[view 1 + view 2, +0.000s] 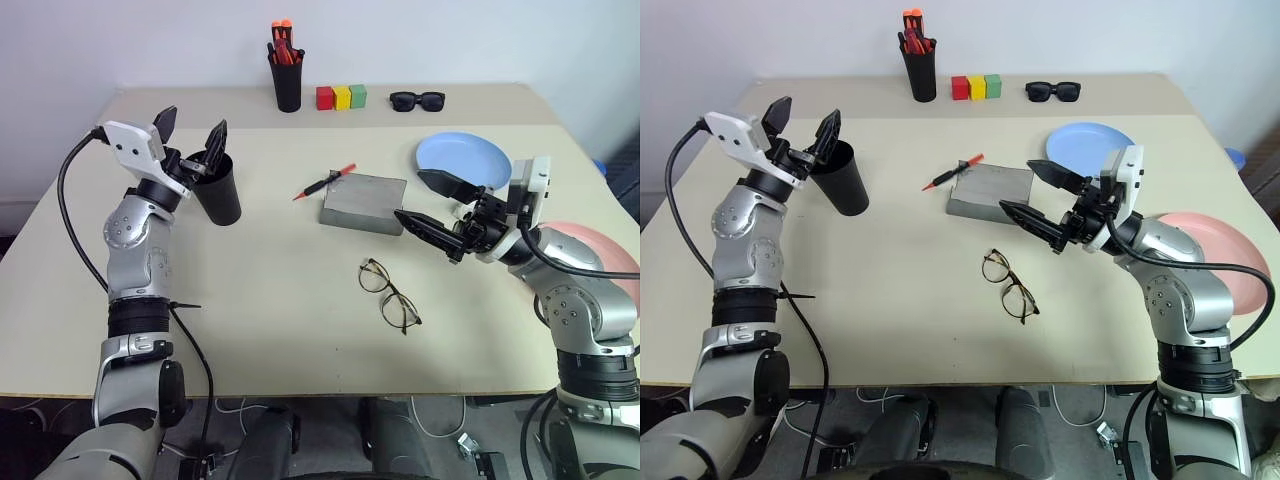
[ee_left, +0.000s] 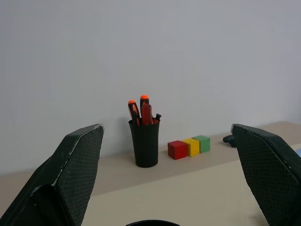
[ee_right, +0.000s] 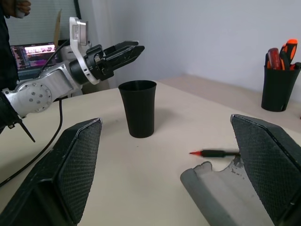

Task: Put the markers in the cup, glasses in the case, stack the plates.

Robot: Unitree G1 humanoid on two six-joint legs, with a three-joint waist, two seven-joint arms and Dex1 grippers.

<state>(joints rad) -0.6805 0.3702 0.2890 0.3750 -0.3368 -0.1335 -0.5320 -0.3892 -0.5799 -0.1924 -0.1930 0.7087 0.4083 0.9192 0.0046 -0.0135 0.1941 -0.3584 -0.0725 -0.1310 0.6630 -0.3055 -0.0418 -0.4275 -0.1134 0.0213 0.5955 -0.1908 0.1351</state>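
One pair of wire-rimmed glasses (image 1: 389, 294) lies folded on the table (image 1: 270, 310), nearest the front edge and a little right of its middle. Beyond it the right gripper (image 1: 428, 205) hovers with its two fingers spread wide and nothing between them, close to the right end of the single grey case (image 1: 364, 202), which lies shut near the table's middle. One salmon pink plate (image 1: 1212, 255) sits by the right edge, partly hidden under the right arm, and one light blue plate (image 1: 463, 159) lies farther back on the same side, so the two are apart and not stacked. One black marker with a red cap (image 1: 324, 183) lies across the case's back left corner. Toward the left edge stands one black cup (image 1: 217, 192), upright, with the left gripper (image 1: 191, 128) open over its rim and holding nothing. Along the back edge are one black pen holder (image 1: 287, 82) with screwdrivers, three blocks (image 1: 341, 97), red, yellow and green, in a row, and one pair of black sunglasses (image 1: 417, 100).
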